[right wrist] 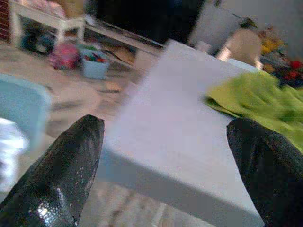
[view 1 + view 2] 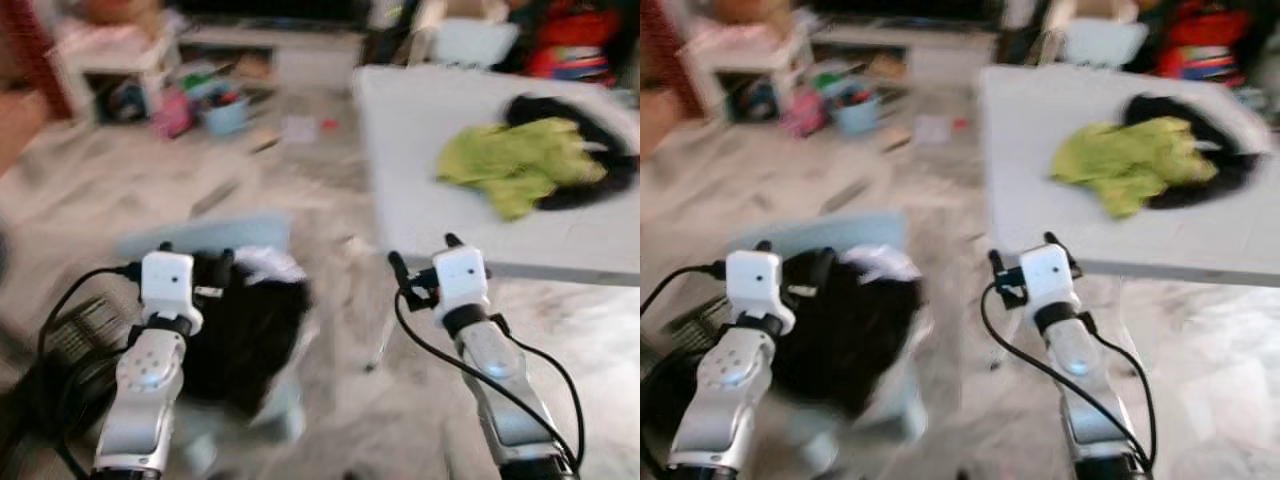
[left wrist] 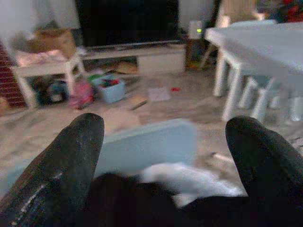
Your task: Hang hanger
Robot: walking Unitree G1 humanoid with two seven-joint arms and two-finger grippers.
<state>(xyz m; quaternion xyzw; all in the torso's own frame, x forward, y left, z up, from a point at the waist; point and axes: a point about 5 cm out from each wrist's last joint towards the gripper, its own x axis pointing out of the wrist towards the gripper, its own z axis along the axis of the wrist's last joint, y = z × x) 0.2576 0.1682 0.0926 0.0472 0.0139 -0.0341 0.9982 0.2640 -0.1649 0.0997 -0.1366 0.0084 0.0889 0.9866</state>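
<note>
the left gripper has its two black fingers spread wide with nothing between them, poised above a dark garment that lies with a white cloth on a pale blue seat at lower left of the head views. the right gripper is equally wide apart and empty, facing the near edge of the white table, which fills the upper right. no hanger can be made out; the head views are blurred.

the left wrist view reveals a large dark tv screen on a low white unit, and the table's white legs. the right wrist view alone shows the tabletop as smooth and matte.

on the table lies a crumpled lime green garment, soft and folded, against a black garment. the floor is pale, marbled stone. a small white side table stands upper left, beside a light blue bin of coloured clutter.
</note>
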